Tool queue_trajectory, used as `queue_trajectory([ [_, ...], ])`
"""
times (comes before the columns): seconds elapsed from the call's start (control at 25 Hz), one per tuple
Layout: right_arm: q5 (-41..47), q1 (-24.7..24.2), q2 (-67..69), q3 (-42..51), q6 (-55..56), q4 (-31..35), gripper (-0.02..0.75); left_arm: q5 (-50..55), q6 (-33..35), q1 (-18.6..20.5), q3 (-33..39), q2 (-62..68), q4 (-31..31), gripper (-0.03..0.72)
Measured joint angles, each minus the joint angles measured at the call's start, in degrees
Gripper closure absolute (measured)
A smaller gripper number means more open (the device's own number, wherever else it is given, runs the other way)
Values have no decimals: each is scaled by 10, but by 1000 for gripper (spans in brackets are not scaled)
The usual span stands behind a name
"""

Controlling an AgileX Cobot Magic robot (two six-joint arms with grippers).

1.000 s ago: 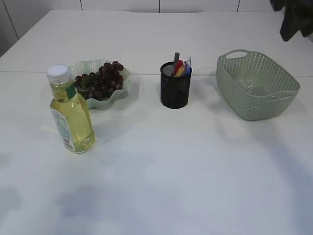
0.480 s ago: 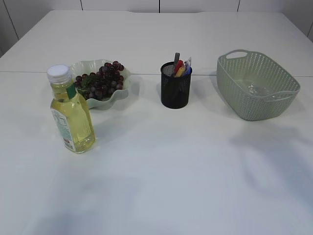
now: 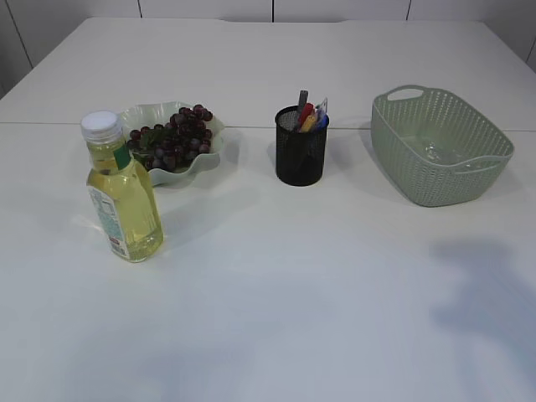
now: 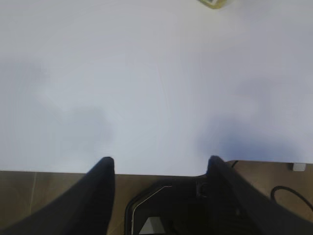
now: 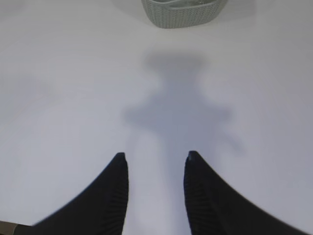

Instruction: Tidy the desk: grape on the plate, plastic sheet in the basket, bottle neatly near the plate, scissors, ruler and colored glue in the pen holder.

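Dark grapes [image 3: 174, 138] lie on the pale green wavy plate [image 3: 134, 115]. A bottle [image 3: 122, 191] of yellow liquid with a white cap stands upright in front of the plate; its base shows in the left wrist view [image 4: 212, 3]. The black mesh pen holder [image 3: 301, 152] holds scissors, a ruler and colored glue sticks [image 3: 310, 115]. The green basket [image 3: 439, 146] holds a clear plastic sheet [image 3: 435, 154]; it also shows in the right wrist view [image 5: 182, 11]. My left gripper [image 4: 159, 160] is open and empty at the table's near edge. My right gripper [image 5: 155, 156] is open and empty above bare table.
The white table [image 3: 318, 276] stretches bare in front of the objects. Neither arm shows in the exterior view; only a shadow lies at the front right. The table's near edge and the robot base show in the left wrist view.
The dark arm at the top right corner has left the exterior view. Its shadow has moved toward the front right of the table. The objects have not moved.
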Motion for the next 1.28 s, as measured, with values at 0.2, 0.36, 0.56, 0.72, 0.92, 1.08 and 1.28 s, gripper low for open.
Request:
queue_trajectory([
  [0.2,0,0,-145,61,3,18,424,4,0,0,0,-69,-13,252],
  [0.36,35,0,-258,84,5,33,424,7,0,0,0,-130,-14,248],
  [0.56,63,0,-369,102,5,34,424,10,0,0,0,-182,-14,225],
  [0.72,67,0,-442,123,5,33,424,11,4,0,0,-189,-14,225],
  [0.92,68,0,-506,162,5,29,424,11,36,0,0,-189,-13,225],
  [1.08,69,0,-535,186,5,28,424,11,56,0,0,-189,0,225],
  [1.28,70,0,-535,205,5,27,424,11,61,0,0,-194,11,225],
])
